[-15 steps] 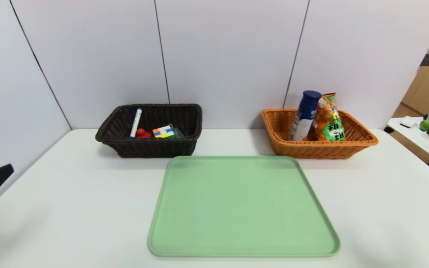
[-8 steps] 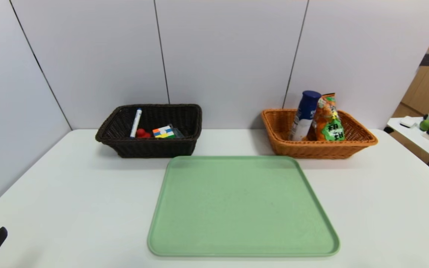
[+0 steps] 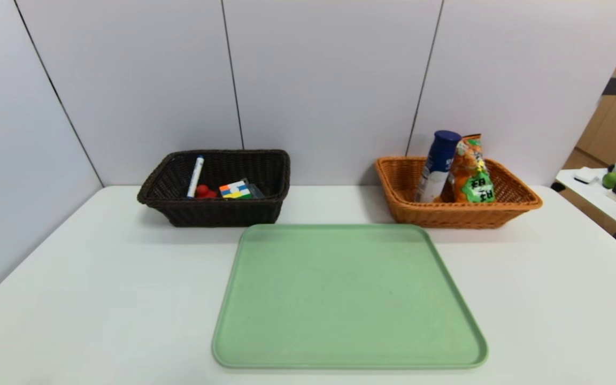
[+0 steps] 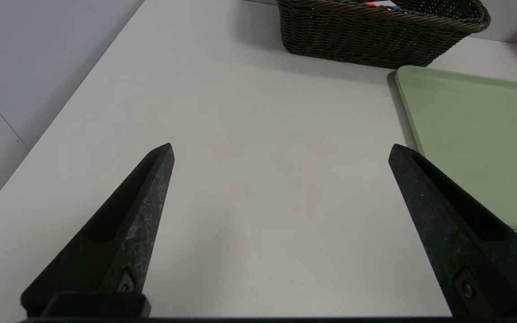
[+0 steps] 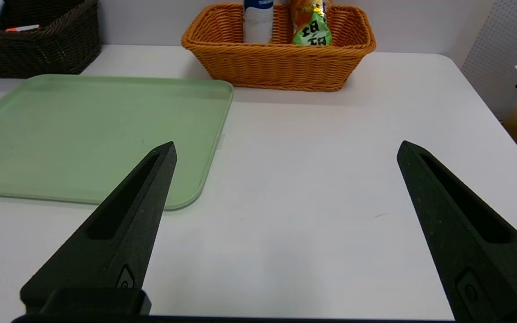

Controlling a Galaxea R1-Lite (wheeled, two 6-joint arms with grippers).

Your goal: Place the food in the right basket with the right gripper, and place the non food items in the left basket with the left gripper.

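Green tray [image 3: 348,297] is lying bare at the centre of the white table [image 3: 554,299]. At its 11 o'clock, the dark wicker basket [image 3: 217,211] is holding a marker [image 3: 195,176], a red toy [image 3: 205,191] and a colour-block cube [image 3: 235,190]. At 1 o'clock, the orange wicker basket [image 3: 457,213] is holding a blue-capped bottle [image 3: 437,166] and a snack bag [image 3: 472,171]. Left gripper [image 4: 281,150] is hovering wide apart, holding nothing, at the tray's 8 o'clock; right gripper [image 5: 285,148] is hovering likewise, wide and unloaded, at 4 o'clock.
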